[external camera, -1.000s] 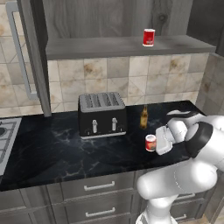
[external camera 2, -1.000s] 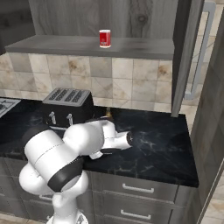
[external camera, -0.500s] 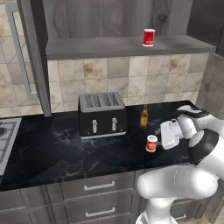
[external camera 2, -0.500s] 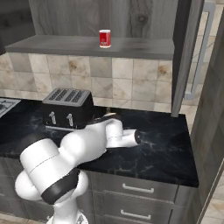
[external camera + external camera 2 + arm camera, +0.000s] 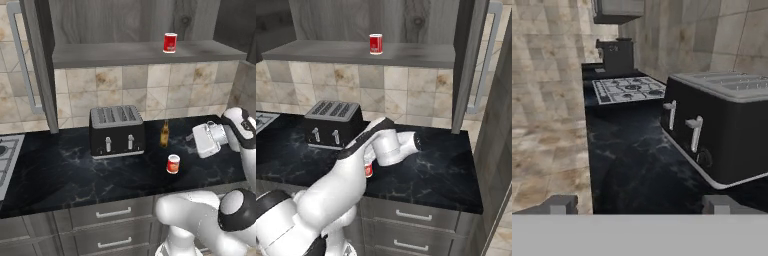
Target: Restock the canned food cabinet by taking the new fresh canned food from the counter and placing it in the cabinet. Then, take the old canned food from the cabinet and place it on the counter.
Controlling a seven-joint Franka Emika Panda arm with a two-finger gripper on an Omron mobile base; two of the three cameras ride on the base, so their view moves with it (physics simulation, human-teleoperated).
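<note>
Left base: new can [image 5: 170, 42] on cabinet shelf [image 5: 125, 52]; old can [image 5: 173, 163] upright on table [image 5: 60, 170], gripper [image 5: 192, 136] apart | Right base: arm partly hides old can | Hand: gripper [image 5: 639, 205] spread, empty | Step: both swaps appear done; next, withdraw.

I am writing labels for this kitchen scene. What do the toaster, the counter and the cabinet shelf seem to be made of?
The toaster looks like glossy black painted metal or plastic, with pale silvery levers. The counter looks like polished black marble, from its thin white veins, though it could be an imitation. The cabinet shelf looks like matte grey wood, as it shows grain.
</note>
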